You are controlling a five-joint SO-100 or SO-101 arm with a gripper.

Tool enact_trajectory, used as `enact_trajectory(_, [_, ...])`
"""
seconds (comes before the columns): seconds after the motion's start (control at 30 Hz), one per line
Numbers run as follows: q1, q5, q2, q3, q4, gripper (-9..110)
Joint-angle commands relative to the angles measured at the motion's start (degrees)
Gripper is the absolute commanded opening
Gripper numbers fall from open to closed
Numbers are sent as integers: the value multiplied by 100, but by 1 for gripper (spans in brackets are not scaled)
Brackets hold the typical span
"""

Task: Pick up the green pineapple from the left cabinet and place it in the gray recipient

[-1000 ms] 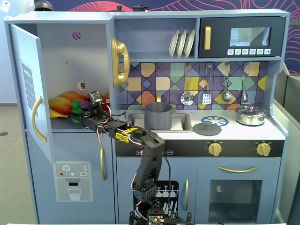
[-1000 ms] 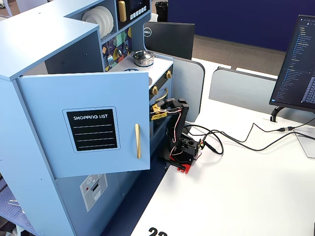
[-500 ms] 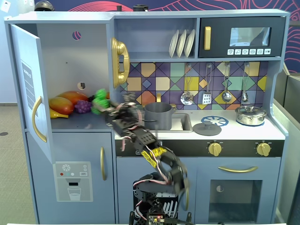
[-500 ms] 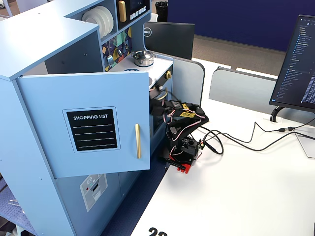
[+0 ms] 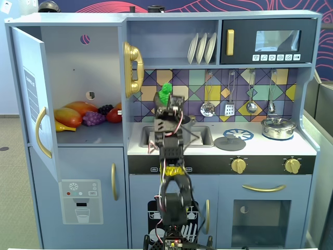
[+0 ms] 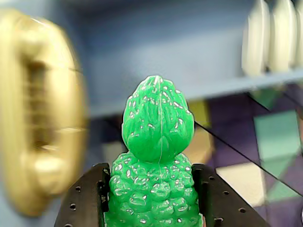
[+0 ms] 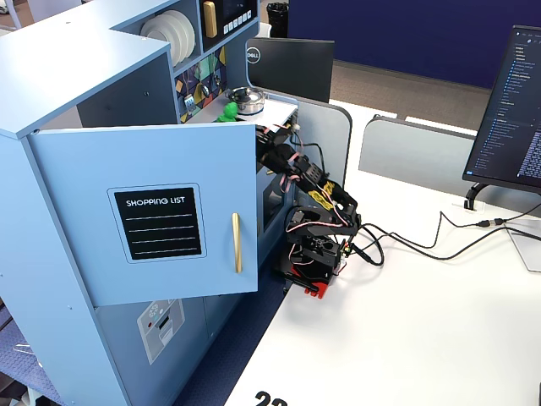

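Black jaws pinch the pineapple (image 6: 154, 189) by its bumpy body, crown pointing away, above the sink (image 5: 200, 136). It looks light, stiff and glossy, so that knobbly midsection seems the surest hold.

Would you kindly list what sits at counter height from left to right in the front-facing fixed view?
Fruit pile in the left cabinet → gold phone → green pineapple held in the tool → gray lid → steel lidded pot.
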Motion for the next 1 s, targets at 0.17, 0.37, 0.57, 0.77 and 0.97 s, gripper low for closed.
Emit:
enact_trajectory(0.17, [554, -308, -2452, -1986, 554, 0])
enact_trajectory(0.37, [773, -483, -3384, -2619, 1187, 0])
enact_trajectory(0.57, [870, -738, -3744, -2795, 1591, 4])
enact_trajectory(0.77, [896, -290, -3753, -2856, 1397, 35])
enact_trajectory(0.97, [853, -369, -3006, -3006, 1828, 30])
